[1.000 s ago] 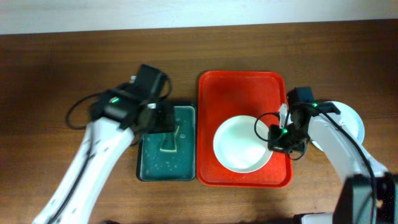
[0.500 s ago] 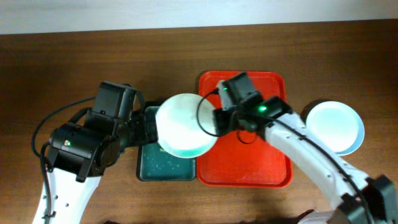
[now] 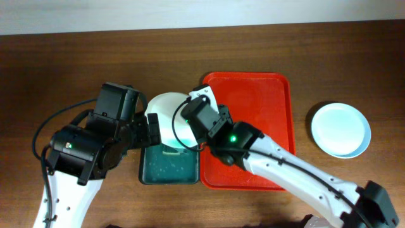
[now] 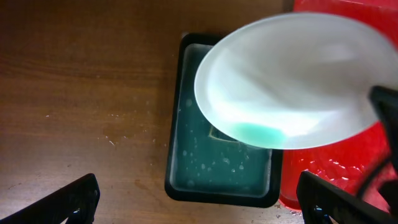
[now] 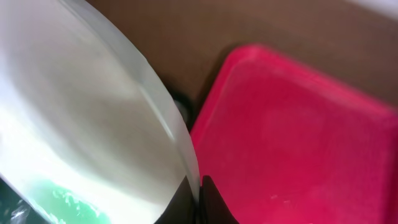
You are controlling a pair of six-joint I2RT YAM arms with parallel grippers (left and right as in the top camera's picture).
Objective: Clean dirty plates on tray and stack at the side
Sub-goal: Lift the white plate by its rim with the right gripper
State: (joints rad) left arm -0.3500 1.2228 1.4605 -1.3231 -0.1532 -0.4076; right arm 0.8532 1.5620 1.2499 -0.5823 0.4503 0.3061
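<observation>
Right gripper [image 5: 198,194] grips the rim of a tilted plate [image 4: 292,81] above the green basin [image 4: 173,155]

Place: it looked like a robot test room, a kind of lab, and not a real kitchen.
Robots: a left arm [image 3: 82,152] and a right arm [image 3: 278,168], both white and black, worked at the table, and each had a small green light on it.
Wires: black wires [image 3: 47,126] looped loose beside the left arm.
Table: a brown wooden table [image 3: 50,63] sat against a plain pale wall [image 3: 190,12].
Washing things: a red tray [image 3: 266,95], a dark green basin [image 3: 168,171] with water in it, a pale plate [image 3: 166,117] and a pale blue plate [image 3: 340,129] were set out like a pretend dish-washing spot.
</observation>
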